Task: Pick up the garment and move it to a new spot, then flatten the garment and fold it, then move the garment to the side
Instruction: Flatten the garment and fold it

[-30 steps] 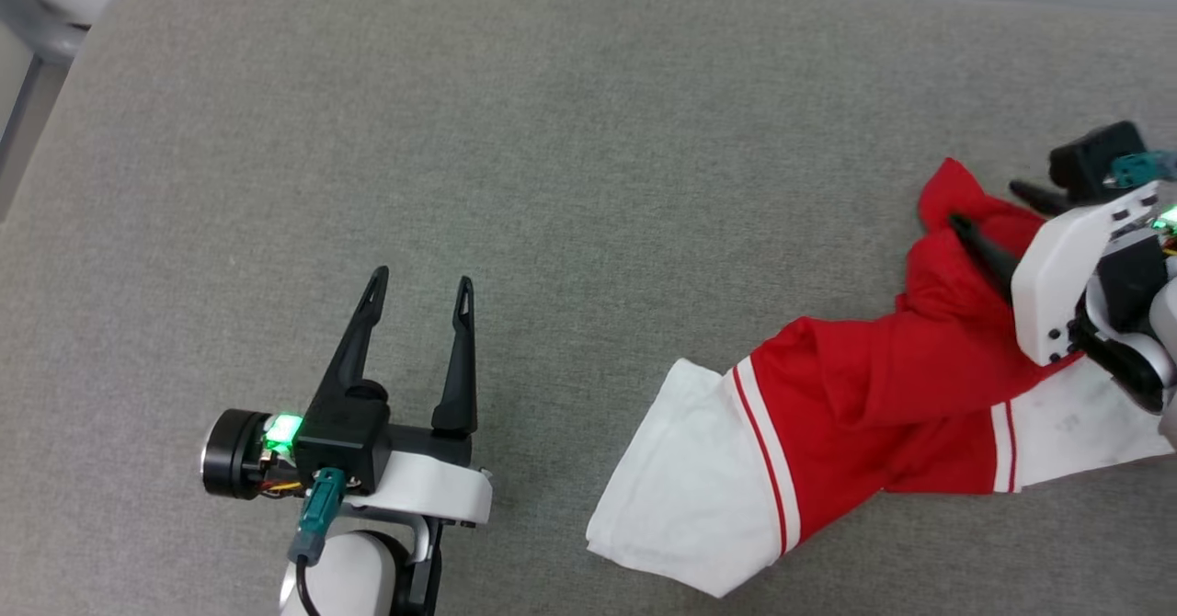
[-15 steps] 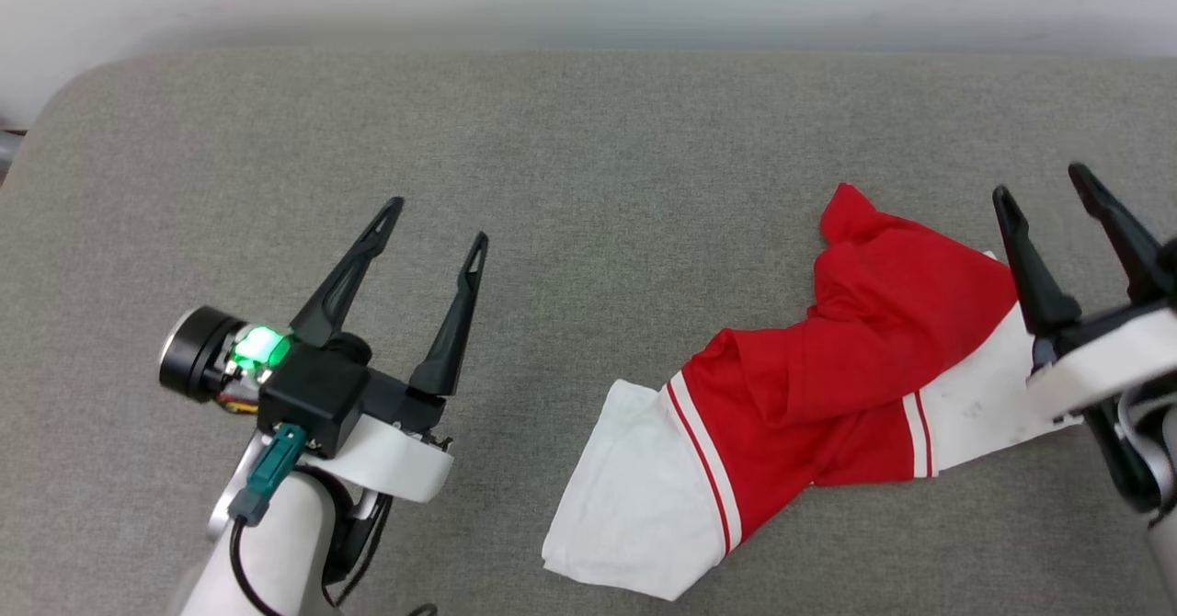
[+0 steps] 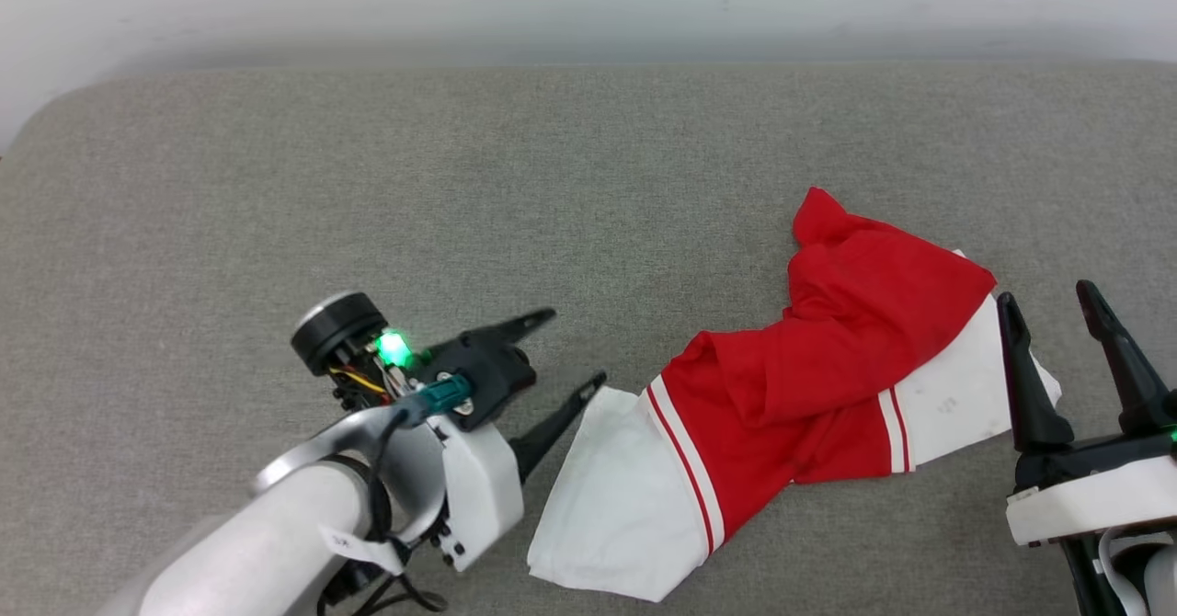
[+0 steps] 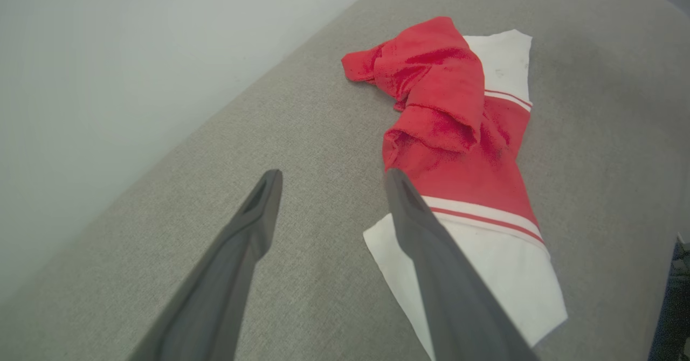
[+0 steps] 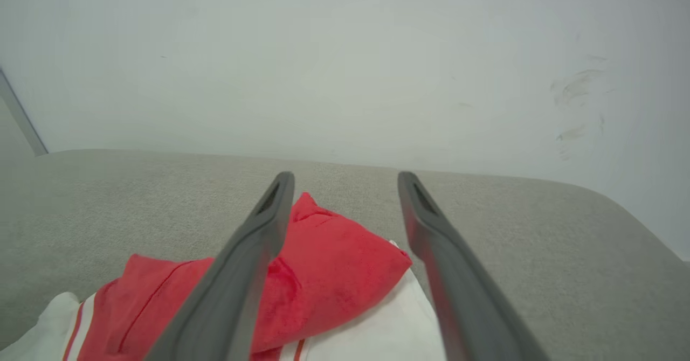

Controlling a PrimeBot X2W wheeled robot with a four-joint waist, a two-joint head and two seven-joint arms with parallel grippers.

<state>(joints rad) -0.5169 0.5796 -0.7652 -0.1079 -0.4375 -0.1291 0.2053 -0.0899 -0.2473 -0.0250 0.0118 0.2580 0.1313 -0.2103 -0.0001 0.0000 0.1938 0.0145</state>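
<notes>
**Left gripper (image 3: 577,347) swings toward garment (image 3: 828,368)**

It now points at the white end, jaws wide and empty, one fingertip just beside the cloth. The right gripper (image 3: 1046,292), equally spread and empty, stands by the opposite end. The garment lies crumpled on the grey cushion (image 3: 368,184).

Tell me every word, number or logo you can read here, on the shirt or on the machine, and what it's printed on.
No text can be read clearly in any view.
Garment: no letters or number show on its crumpled folds; a faint grey mark on its white panel is too faint to read.
Small white tag on the left arm: dark marks, too small to read.
</notes>
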